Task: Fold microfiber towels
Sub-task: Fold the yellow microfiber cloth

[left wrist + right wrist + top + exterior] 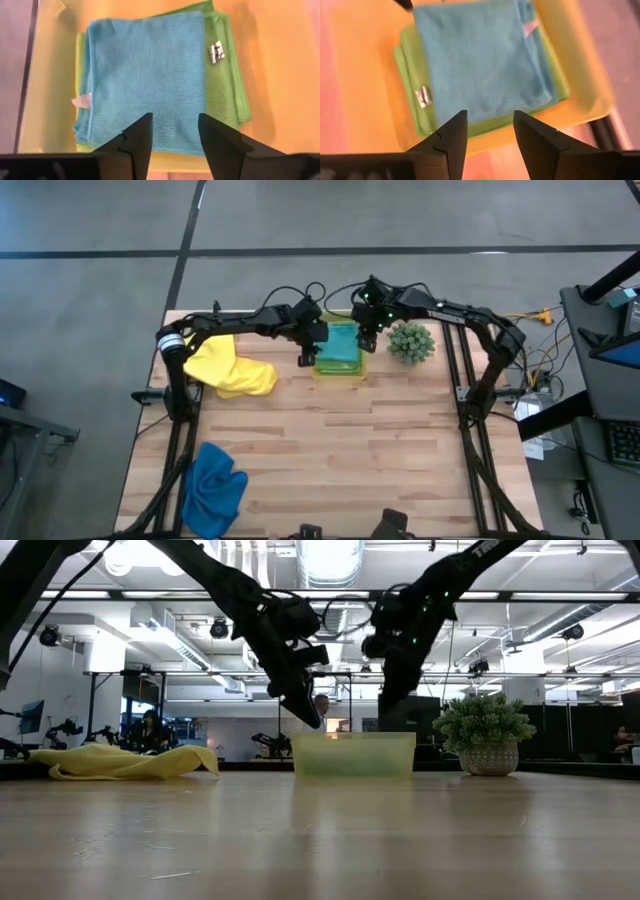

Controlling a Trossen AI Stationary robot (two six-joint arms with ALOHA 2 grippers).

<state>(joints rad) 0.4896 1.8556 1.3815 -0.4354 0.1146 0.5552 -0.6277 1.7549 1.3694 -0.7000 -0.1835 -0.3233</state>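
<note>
No text can be read — the small white tag (216, 52) on the lime green towel (227, 80), beyond the left end effector (175, 131), is illegible.

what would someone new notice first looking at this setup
Both arms meet over the translucent bin at the table's far edge, left gripper and right gripper open above a folded teal towel lying on a folded lime green towel inside it. A crumpled yellow towel lies left of the bin, and a blue towel sits bunched at the near left.
</note>
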